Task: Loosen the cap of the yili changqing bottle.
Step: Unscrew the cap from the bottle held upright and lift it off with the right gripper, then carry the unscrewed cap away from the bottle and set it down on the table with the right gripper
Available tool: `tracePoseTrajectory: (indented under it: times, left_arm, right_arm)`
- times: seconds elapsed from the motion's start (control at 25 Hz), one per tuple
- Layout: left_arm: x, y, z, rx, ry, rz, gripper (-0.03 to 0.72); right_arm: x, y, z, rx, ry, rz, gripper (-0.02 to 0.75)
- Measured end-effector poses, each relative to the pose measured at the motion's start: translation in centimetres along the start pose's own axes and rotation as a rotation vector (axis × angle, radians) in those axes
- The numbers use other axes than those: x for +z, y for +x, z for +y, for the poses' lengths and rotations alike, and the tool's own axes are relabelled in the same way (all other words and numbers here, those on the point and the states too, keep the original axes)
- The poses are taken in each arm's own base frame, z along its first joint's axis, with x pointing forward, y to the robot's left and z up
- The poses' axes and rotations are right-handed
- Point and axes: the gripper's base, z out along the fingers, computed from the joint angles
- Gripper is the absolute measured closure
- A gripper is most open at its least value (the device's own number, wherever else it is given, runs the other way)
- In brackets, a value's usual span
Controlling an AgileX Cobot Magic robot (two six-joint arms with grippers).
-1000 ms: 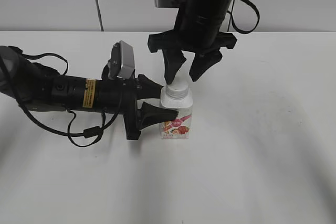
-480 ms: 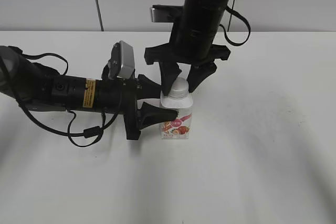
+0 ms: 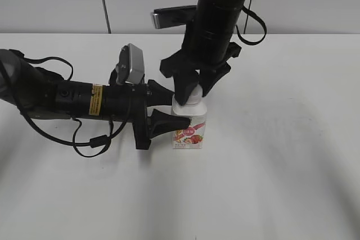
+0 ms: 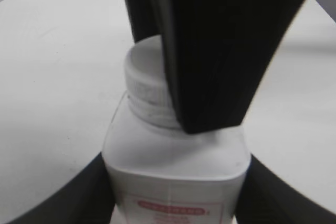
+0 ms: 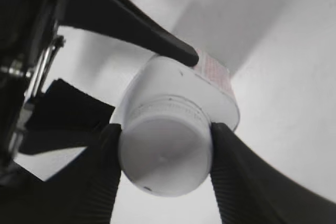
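The yili changqing bottle (image 3: 191, 127) stands upright on the white table, squat and white with a pink-red label. My left gripper (image 3: 169, 111) reaches in from the left and is shut on the bottle's body; in the left wrist view the bottle (image 4: 176, 171) fills the space between the two fingers. My right gripper (image 3: 189, 89) comes down from above and is part open around the white ribbed cap (image 3: 188, 98). In the right wrist view the cap (image 5: 165, 153) sits between the ribbed fingers (image 5: 239, 177). In the left wrist view a right finger hides part of the cap (image 4: 144, 80).
The white table (image 3: 270, 184) runs to a pale wall at the back. The left arm's black cable (image 3: 93, 139) loops on the table to the left of the bottle. The left wrist camera (image 3: 131, 64) stands just left of the right gripper.
My right gripper has come down from above the cap, turned about its axis and brought its fingers around the cap. The left gripper and the bottle have not moved.
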Motion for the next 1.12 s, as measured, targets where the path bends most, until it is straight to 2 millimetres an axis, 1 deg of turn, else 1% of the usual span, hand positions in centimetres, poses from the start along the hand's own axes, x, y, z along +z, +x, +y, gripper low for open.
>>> tracePoseTrajectory:
  times: [0.2, 0.24, 0.36, 0.52, 0.72, 0.92, 1.0, 1.12]
  left_arm:
    - [0.0, 0.0, -0.1, 0.005, 0.006, 0.003, 0.291]
    - [0.0, 0.0, -0.1, 0.006, 0.008, 0.005, 0.291]
    - [0.0, 0.0, -0.1, 0.01, 0.011, 0.006, 0.291]
    - [0.0, 0.0, 0.0, 0.008, 0.01, 0.006, 0.291]
    - [0.0, 0.0, -0.1, 0.01, 0.013, 0.006, 0.291]
    - [0.0, 0.0, -0.1, 0.01, 0.013, 0.006, 0.291]
    - [0.0, 0.0, -0.1, 0.01, 0.013, 0.006, 0.291]
    - [0.0, 0.0, -0.1, 0.01, 0.013, 0.006, 0.291]
  right_arm:
    - [-0.1, 0.0, 0.0, -0.676, 0.002, -0.001, 0.339]
    - [-0.1, 0.0, 0.0, -0.766, 0.002, -0.001, 0.339]
    - [-0.2, -0.1, 0.0, -0.875, 0.006, -0.004, 0.34]
    - [-0.9, -0.2, 0.2, -0.908, 0.017, -0.019, 0.343]
    - [-3.6, -0.4, 0.8, -0.924, 0.056, -0.087, 0.342]
    - [-5.3, 0.0, 1.2, -0.762, 0.08, -0.119, 0.346]
    - [-5.7, 0.1, 1.0, -0.695, 0.1, -0.119, 0.346]
    - [-6.1, 0.2, 0.6, -0.548, 0.152, -0.109, 0.346]
